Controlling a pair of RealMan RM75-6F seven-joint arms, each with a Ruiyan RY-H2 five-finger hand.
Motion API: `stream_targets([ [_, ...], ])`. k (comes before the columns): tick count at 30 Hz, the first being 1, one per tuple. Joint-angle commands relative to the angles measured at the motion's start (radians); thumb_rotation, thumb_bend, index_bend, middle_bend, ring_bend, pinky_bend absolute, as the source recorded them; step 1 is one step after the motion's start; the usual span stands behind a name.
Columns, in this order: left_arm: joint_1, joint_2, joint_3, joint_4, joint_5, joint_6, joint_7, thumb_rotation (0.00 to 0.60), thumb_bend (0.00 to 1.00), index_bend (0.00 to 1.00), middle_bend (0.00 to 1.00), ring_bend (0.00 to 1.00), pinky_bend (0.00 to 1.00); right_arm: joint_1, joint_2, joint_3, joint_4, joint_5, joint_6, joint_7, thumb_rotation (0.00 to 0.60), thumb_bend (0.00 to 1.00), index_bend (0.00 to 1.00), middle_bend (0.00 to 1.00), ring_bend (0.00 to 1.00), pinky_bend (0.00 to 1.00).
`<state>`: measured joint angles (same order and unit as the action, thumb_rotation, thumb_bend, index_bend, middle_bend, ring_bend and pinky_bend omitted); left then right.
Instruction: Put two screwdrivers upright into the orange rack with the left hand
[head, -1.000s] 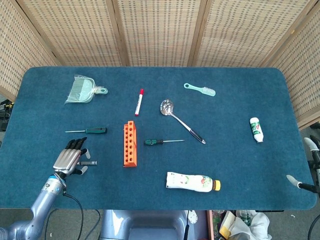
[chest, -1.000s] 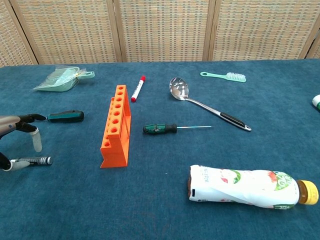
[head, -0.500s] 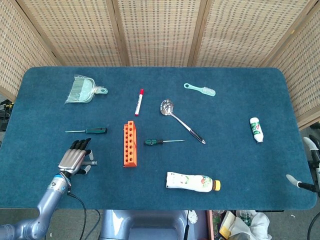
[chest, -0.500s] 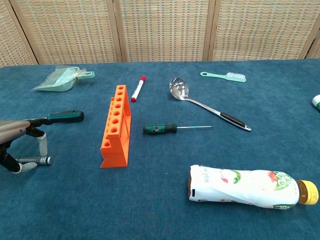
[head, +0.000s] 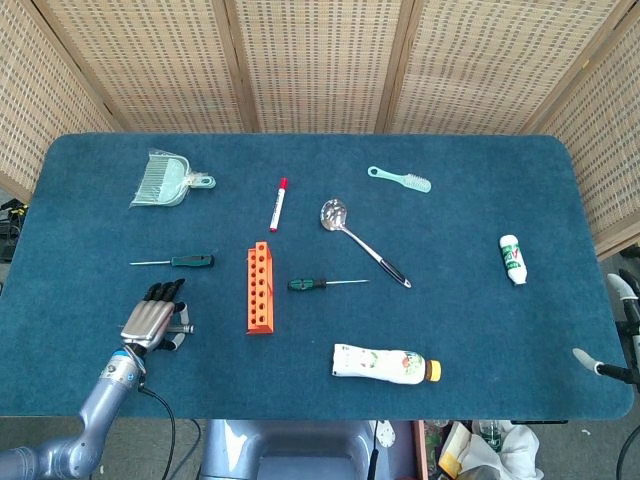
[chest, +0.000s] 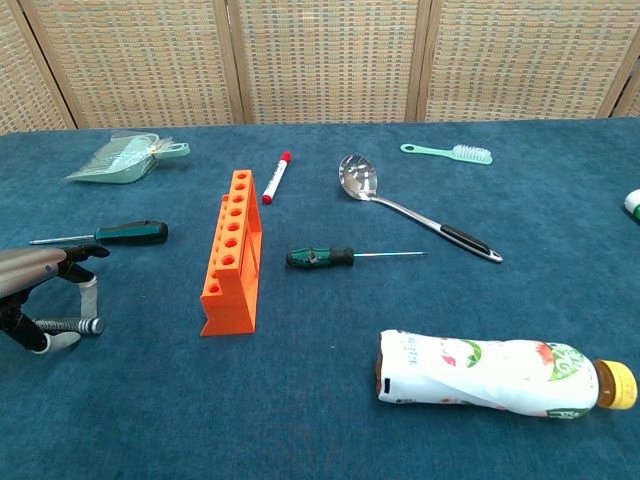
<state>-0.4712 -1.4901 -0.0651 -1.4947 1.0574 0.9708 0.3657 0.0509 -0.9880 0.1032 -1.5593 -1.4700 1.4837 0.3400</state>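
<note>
Near the tabletop's (head: 420, 400) front-left edge, left hand (head: 153, 318) down at the table, fingers (chest: 88, 291) closing around the grey-handled screwdriver (head: 180, 261) beside the orange rack (head: 260, 288).

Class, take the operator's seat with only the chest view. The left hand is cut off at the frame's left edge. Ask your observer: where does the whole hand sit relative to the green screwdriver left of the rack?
Observer: In the head view the left hand lies nearer the robot than the left green screwdriver. Its fingers point toward it, with a gap between them.
Operator: What is the white thing cut off at my right edge?
Observer: A small white bottle with a green label, lying flat near the right side of the table.
Operator: Where does the arm come from?
Observer: The left forearm rises over the near table edge, well left of the orange rack.
</note>
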Motion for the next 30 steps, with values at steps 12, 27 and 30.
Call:
stream_targets([
  [12, 0.032, 0.199, -0.050, -0.235, 0.224, 0.072, -0.363, 0.600, 0.39, 0.59, 0.00, 0.00, 0.00, 0.002, -0.002, -0.003, -0.004, -0.004, -0.001, -0.008, 0.600, 0.00, 0.00, 0.00, 0.00, 0.00],
  [27, -0.001, 0.393, -0.127, -0.375, 0.603, 0.274, -1.313, 0.600, 0.39, 0.59, 0.00, 0.00, 0.00, 0.003, -0.007, -0.005, -0.008, -0.010, 0.003, -0.018, 0.600, 0.00, 0.00, 0.00, 0.00, 0.00],
  [30, -0.038, 0.389, -0.129, -0.403, 0.590, 0.234, -1.367, 0.600, 0.39, 0.59, 0.00, 0.00, 0.00, 0.003, -0.007, -0.005, -0.009, -0.010, 0.004, -0.020, 0.600, 0.00, 0.00, 0.00, 0.00, 0.00],
])
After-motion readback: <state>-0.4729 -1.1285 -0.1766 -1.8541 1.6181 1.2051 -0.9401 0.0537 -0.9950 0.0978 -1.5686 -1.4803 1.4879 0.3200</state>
